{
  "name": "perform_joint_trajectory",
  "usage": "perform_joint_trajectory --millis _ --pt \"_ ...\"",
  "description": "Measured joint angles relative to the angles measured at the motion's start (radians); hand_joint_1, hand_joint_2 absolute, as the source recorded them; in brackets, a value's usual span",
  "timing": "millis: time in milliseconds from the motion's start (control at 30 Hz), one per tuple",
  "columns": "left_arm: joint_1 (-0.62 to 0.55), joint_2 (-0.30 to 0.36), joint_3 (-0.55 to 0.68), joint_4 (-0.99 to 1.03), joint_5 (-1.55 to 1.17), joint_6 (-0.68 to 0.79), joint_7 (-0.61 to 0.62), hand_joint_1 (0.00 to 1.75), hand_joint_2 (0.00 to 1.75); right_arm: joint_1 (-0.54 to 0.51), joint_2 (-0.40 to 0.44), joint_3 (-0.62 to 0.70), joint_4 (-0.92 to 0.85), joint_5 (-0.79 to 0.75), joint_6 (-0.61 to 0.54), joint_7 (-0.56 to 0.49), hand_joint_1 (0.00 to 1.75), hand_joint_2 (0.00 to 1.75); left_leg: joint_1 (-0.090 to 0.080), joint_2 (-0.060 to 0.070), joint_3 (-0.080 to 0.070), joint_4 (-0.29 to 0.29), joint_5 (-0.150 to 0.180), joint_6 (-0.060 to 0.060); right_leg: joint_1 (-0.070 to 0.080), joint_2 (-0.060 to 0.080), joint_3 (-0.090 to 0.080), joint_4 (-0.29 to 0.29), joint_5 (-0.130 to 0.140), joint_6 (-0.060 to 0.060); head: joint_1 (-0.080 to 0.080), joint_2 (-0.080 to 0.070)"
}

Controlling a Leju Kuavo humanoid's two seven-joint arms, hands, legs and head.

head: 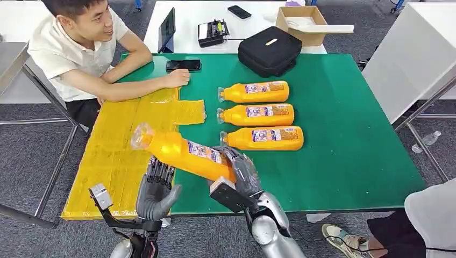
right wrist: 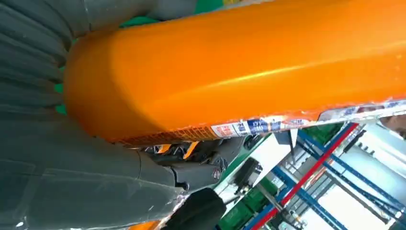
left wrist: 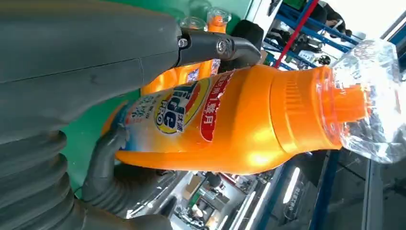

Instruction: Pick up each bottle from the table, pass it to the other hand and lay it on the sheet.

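One orange bottle [head: 183, 153] is held in the air above the near edge of the green table [head: 349, 156], tilted, its clear cap end raised toward the yellow sheet [head: 115, 148] and its base down in the right hand [head: 239, 172]. The right hand grips the bottle at its base end, fingers wrapped round the body; the right wrist view shows the orange body [right wrist: 230, 67] pressed against the grey palm. The left hand [head: 156, 188] sits just beneath the bottle's shoulder, palm up, fingers apart and not clasped on it; whether they touch the bottle cannot be told from the head view. In the left wrist view the bottle [left wrist: 230, 120] lies across the hand, with a dark finger over its label. Three more bottles [head: 255, 114] lie on their sides in a row on the table, caps toward the sheet, well apart from the hands. The sheet covers the table's left part. A person [head: 80, 48] sits at that side, forearm resting on the table beside a phone [head: 183, 65]. A black bag [head: 269, 51] stands at the far edge.
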Motion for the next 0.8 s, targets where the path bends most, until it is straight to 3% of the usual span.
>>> perform_joint_trajectory --millis 800 --pt "-0.058 0.000 0.000 0.092 0.000 -0.010 -0.052 0.00 1.75 0.000 0.016 0.083 0.019 -0.029 -0.005 -0.035 1.75 1.75 0.000 0.000 -0.001 0.000 0.000 0.000 0.000 0.000 -0.001 0.000 0.000 0.000 0.000 0.000"
